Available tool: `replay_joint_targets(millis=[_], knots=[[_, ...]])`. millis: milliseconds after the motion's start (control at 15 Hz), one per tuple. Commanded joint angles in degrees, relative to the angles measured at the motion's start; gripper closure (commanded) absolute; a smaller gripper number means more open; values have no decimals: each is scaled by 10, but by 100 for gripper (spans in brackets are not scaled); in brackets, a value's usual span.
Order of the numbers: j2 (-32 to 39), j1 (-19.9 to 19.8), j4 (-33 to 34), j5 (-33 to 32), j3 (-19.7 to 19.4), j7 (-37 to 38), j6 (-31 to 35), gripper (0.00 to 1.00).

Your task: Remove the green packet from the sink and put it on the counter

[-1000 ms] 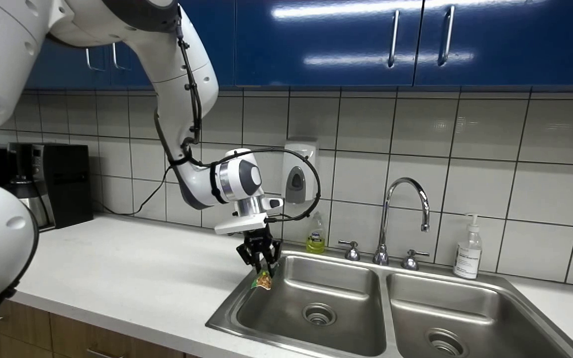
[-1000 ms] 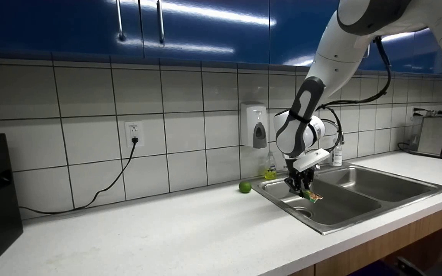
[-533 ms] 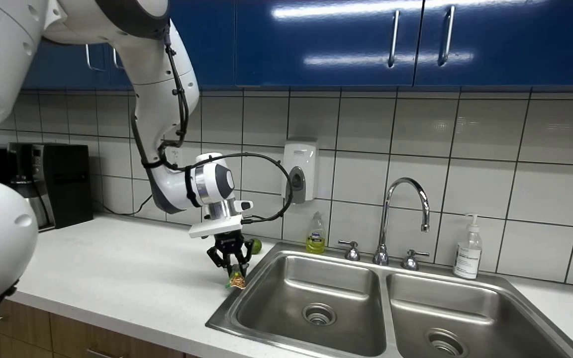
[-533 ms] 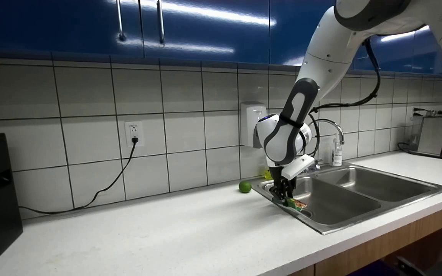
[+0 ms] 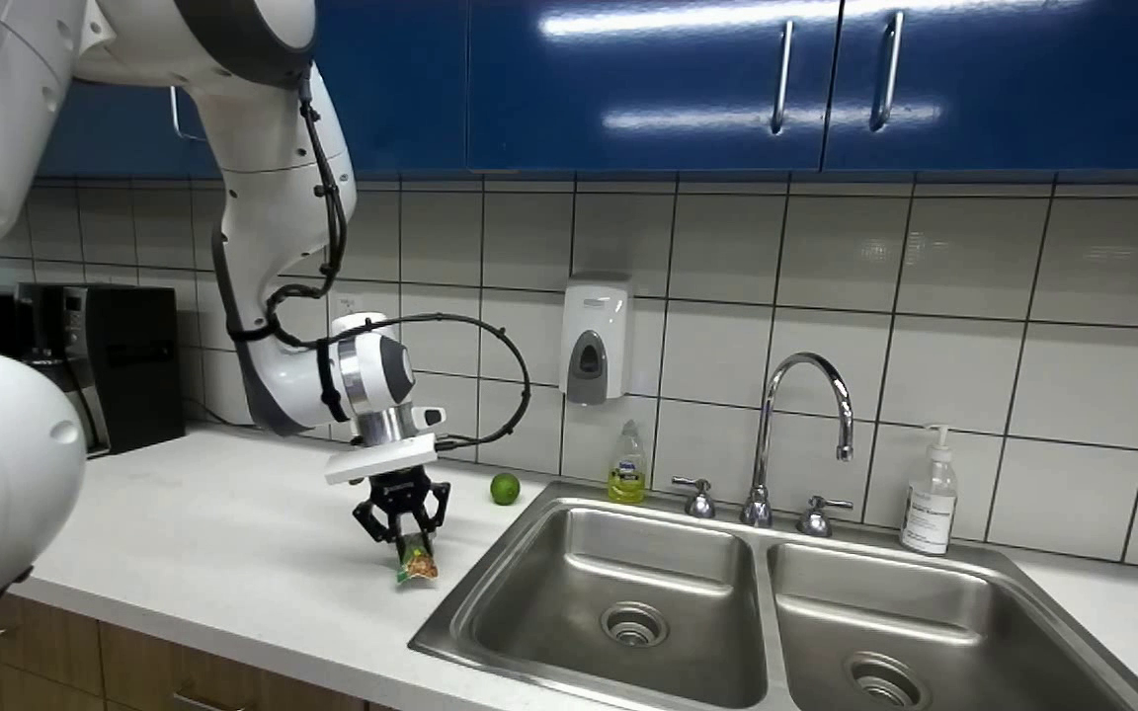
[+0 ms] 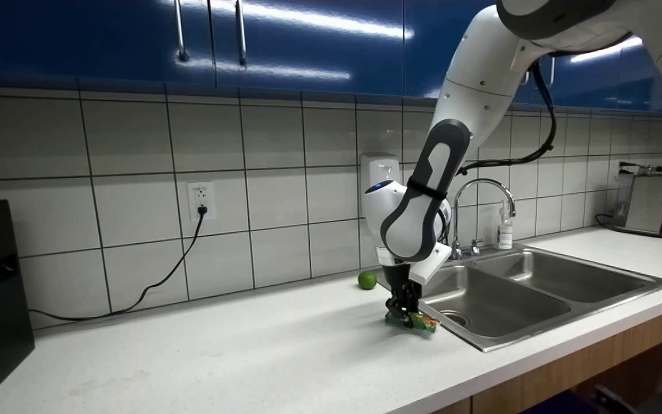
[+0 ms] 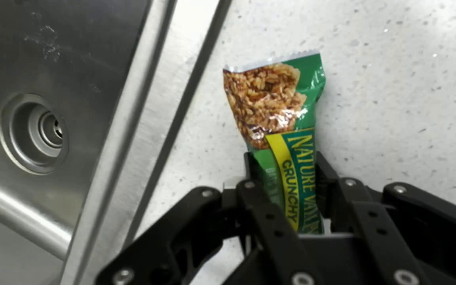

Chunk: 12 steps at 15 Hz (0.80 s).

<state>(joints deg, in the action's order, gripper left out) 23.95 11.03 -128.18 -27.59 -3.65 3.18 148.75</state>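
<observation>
The green packet [image 5: 418,566] is a crinkly wrapper with a yellow stripe and a brown oat picture. It shows in both exterior views [image 6: 424,323] and in the wrist view [image 7: 277,103]. My gripper [image 5: 415,543] is shut on it, one finger on each side, as the wrist view [image 7: 284,166] shows; the packet's far end sticks out past the fingertips. The packet is low over the counter [image 5: 233,533], beside the sink's rim [image 7: 145,118]. I cannot tell whether it touches the counter. The sink [image 5: 762,592] has two steel basins and a curved tap [image 5: 765,425].
A green ball [image 5: 505,489] lies on the counter near the wall, behind the gripper. A yellow soap bottle [image 5: 627,469] and a pump bottle [image 5: 930,504] stand behind the sink. A dispenser [image 5: 596,341] hangs on the tiles. A black coffee machine [image 5: 129,365] stands at the counter's far end.
My gripper has carried the packet out from over the sink basin, across its rim and over the counter, and it has come lower. The ball has come into view behind the gripper.
</observation>
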Motion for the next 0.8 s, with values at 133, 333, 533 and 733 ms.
replay_joint_targets(millis=[133, 333, 533, 733], knots=[[-16, 12, -30, -28, 12, -17, 14, 91], [-15, 16, -32, -35, 12, -16, 15, 91], [-15, 15, -34, -37, 11, -16, 18, 39], [-15, 12, -34, -34, 10, -20, 20, 19]])
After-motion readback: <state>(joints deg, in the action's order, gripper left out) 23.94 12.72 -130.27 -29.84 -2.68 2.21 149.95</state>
